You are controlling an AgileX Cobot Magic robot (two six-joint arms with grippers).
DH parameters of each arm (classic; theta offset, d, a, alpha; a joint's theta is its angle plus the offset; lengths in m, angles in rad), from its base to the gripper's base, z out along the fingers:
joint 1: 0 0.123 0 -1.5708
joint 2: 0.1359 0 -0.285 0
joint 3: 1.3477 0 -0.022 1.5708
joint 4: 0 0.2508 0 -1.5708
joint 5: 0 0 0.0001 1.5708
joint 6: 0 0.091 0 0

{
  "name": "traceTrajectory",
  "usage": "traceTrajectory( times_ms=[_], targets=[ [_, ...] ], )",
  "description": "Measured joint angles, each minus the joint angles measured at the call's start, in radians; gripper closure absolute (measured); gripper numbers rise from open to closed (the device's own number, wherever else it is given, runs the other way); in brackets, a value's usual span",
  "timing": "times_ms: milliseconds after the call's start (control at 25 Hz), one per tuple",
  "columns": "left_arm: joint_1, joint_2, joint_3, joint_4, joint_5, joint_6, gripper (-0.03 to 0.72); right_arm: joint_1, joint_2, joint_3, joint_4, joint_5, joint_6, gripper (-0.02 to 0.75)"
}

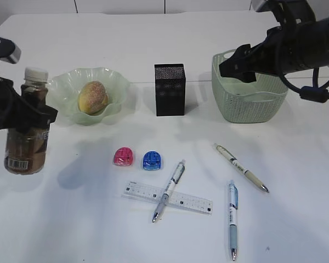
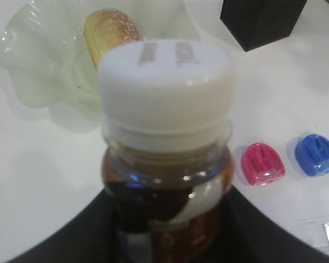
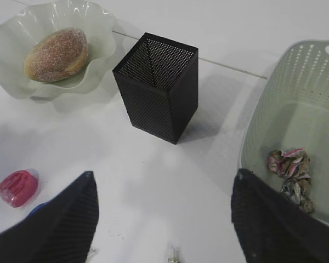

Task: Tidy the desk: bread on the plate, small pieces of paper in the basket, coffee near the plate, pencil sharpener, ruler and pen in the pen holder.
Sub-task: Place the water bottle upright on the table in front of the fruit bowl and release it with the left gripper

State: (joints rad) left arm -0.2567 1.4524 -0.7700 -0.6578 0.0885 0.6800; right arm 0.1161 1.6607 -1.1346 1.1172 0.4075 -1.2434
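Coffee in a clear plastic bottle with a white screw cap (image 1: 26, 123) hangs left of the pale green wavy plate (image 1: 116, 82), clamped at its body by the left gripper (image 1: 27, 118). Full and smooth-sided, it probably feels heavy and slippery; a mid-body hold suits. The right gripper (image 3: 164, 219) hovers spread wide, empty.
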Motion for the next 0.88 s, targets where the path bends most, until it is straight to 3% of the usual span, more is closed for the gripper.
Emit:
traceTrajectory(
  times_ms=[200, 640, 880],
  targets=[
    [0.000, 0.000, -0.019, -0.133, 0.054, 0.000, 0.381, 0.000, 0.000, 0.000, 0.000, 0.000, 0.000, 0.152],
    [0.000, 0.000, -0.133, -0.148, 0.458, 0.041, 0.381, 0.000, 0.000, 0.000, 0.000, 0.002, 0.000, 0.152],
    [0.000, 0.000, -0.142, -0.233, 0.639, 0.102, 0.381, 0.000, 0.000, 0.000, 0.000, 0.002, 0.000, 0.152]
  ],
)
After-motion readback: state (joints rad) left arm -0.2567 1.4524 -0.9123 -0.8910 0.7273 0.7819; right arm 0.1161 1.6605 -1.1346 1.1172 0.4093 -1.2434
